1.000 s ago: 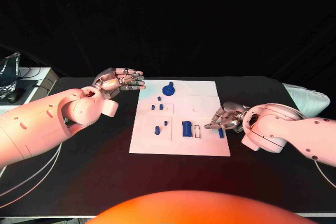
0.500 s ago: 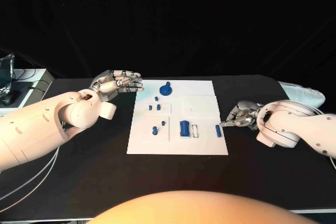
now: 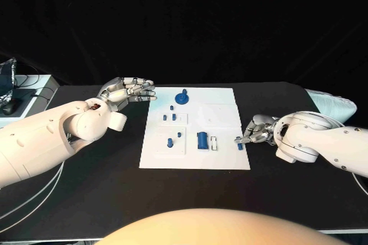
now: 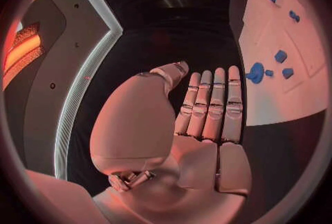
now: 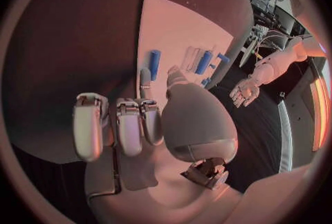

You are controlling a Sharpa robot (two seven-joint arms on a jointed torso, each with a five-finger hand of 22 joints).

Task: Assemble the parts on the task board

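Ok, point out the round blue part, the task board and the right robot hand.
round blue part (image 3: 182, 98), head view, its disc.
task board (image 3: 195, 160), head view, bare near edge.
right robot hand (image 3: 256, 131), head view, middle of the hand.

A black table (image 3: 100, 197) spans the scene. At its far left stands a pale desk (image 3: 31, 88) with dark equipment and cables. A white ribbed object (image 3: 331, 102) lies at the table's far right.

Lab: black-draped table (image 3: 92, 176), monitor (image 3: 6, 69) and cables (image 3: 31, 187) alongside.
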